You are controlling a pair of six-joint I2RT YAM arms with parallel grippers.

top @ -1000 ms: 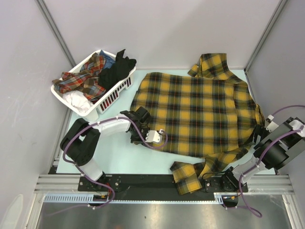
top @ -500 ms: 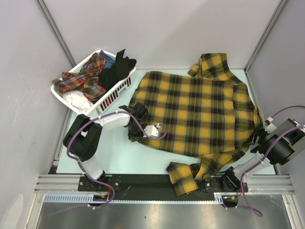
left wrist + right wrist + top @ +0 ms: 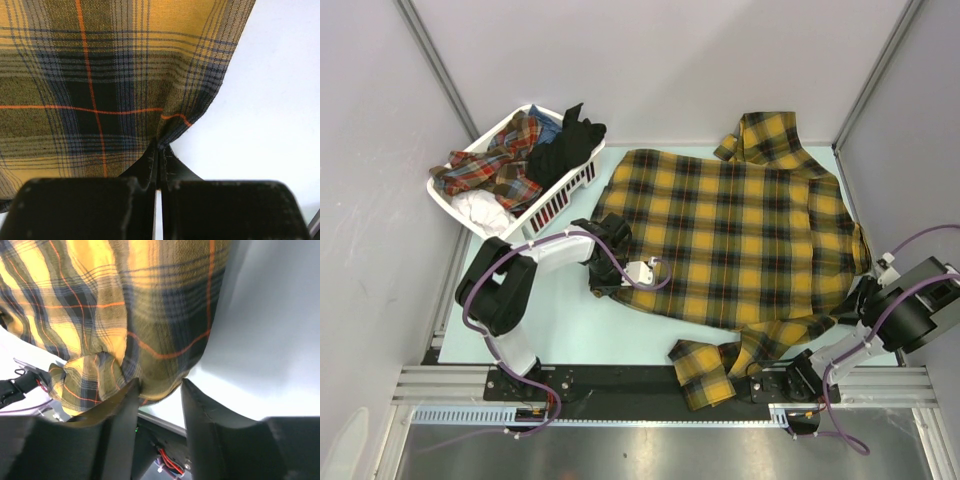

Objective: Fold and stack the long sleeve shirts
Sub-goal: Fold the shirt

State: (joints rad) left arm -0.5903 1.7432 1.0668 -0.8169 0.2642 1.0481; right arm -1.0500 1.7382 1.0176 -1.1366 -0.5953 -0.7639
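Since one second ago: right gripper (image 3: 159,399) has narrowed and dropped toward 5 o'clock; cuff (image 3: 698,372) slid toward 9. Long sleeve shirt (image 3: 740,240), mustard-black plaid, lies flat, right of centre on table (image 3: 570,330). The left gripper (image 3: 159,150) is clamped on the hem corner. Right fingers (image 3: 200,410) half open, straddling the shirt's 4 o'clock edge. Long axis 9–3, hem toward 9.

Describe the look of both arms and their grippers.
The left arm and right arm are black-jointed with pale grey links, each trailed by a looping purple cable. The left gripper and right gripper have matte black, wedge-shaped fingers tapering to narrow tips.
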